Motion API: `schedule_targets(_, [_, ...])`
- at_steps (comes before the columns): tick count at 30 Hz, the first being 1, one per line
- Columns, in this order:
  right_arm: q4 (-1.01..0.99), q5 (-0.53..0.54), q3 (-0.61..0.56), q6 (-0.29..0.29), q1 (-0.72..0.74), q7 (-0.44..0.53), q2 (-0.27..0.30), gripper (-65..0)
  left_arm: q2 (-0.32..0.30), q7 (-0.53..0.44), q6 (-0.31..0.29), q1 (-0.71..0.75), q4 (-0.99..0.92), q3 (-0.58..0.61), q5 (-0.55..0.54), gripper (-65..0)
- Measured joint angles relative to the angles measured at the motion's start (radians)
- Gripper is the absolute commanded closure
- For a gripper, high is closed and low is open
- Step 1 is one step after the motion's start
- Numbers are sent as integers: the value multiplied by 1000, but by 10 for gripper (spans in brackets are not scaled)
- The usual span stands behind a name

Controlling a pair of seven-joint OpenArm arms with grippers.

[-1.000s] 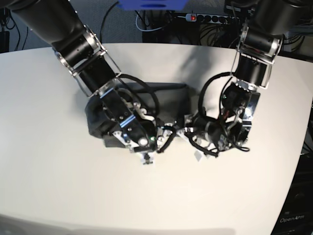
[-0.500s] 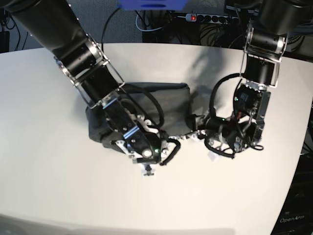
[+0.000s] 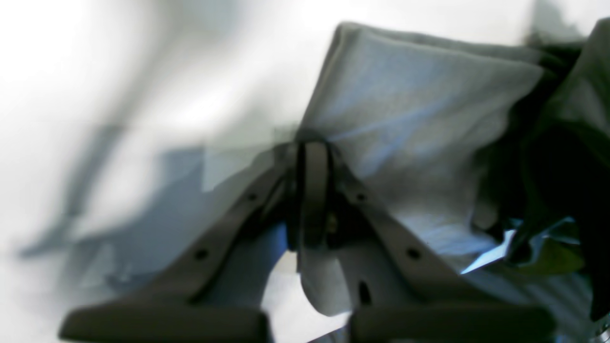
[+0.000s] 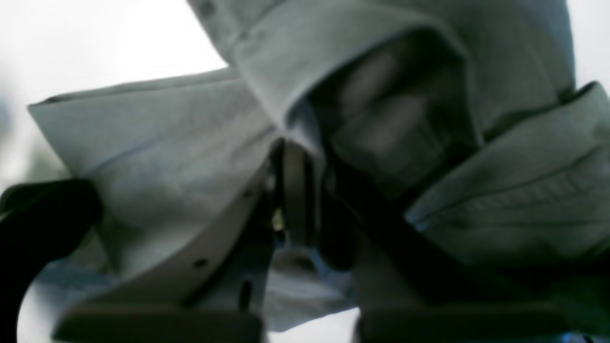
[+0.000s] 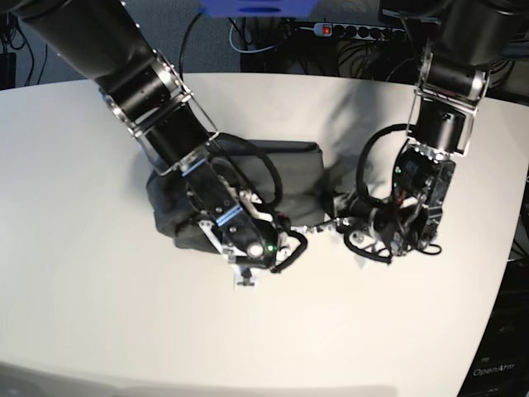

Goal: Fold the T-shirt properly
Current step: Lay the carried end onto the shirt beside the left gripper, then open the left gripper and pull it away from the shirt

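The shirt (image 5: 248,169) is pinched by both grippers, the left (image 3: 312,157) at its side edge and the right (image 4: 295,157) at a fold in its middle, jaws clamped on cloth, apparently for a fold across the table (image 5: 83,289).

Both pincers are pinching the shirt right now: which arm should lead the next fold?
Probably the right pincer: its arm lies over the bulk of the shirt. The left pincer pinches only the outer edge. Both look shut on cloth.
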Motion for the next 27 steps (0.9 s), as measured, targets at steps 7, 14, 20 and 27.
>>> schedule_targets(7, [-10, -13, 0, -6, 22, -3, -3, -3, -2, -45, -5, -47, -69, 61, -25, -18])
schedule_targets(14, [-49, 33, -9, -2, 64, -5, -37, -3, 25, -124, -25, -86, -135, 137, -36, -18])
schedule_targets(20, [-55, 19, -4, -3, 72, 0, -39, -3, 18, -131, -35, -92, -156, 146, -62, -19])
schedule_targets(27, [-54, 22, -5, -3, 80, -3, -72, -1, 19, -134, -35, -91, -154, 146, -63, -19])
